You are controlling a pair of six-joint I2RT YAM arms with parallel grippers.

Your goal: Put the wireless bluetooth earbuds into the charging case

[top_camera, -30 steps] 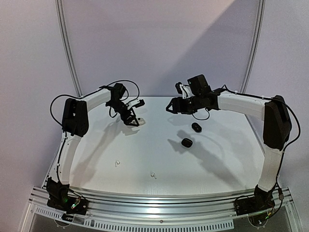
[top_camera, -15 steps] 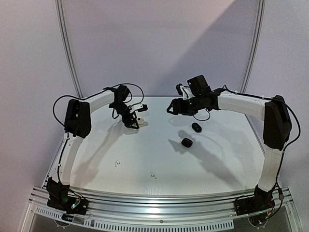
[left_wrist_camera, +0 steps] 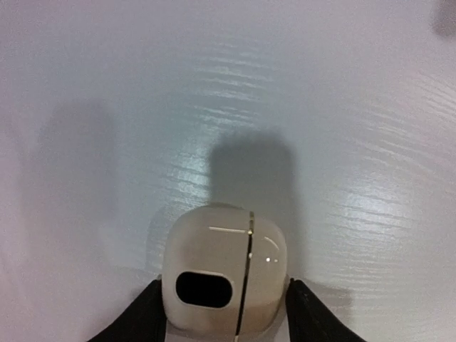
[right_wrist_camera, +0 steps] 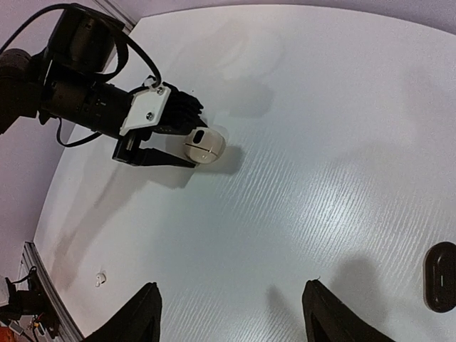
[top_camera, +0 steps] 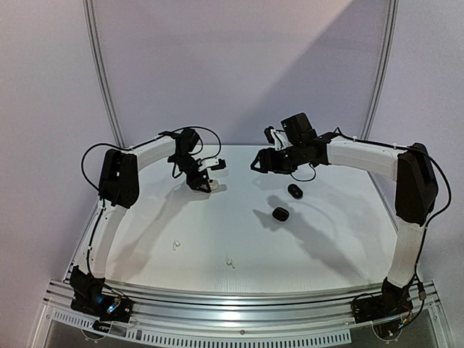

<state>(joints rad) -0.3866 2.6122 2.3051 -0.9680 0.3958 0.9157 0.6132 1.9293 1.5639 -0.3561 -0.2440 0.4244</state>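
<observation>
Left fingers (left_wrist_camera: 148,319) pinch the white charging case (left_wrist_camera: 224,274) by its sides on the desk (top_camera: 217,217). Right fingers (right_wrist_camera: 142,317) hang spread, empty, right of the case. A white earbud (top_camera: 175,245) and a second earbud (top_camera: 230,262) lie well nearer the bases.

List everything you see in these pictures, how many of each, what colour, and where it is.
white charging case: one, white, far left of the table, on the surface between the left hand's fingers.
black charging cases: two, black, right of centre, lying apart.
earbuds: two, white, near left part of the table, lying apart.
table: one, white.
left hand: one, black, fingers against both sides of the white charging case.
right hand: one, black, open and empty, above the far middle of the table.
</observation>
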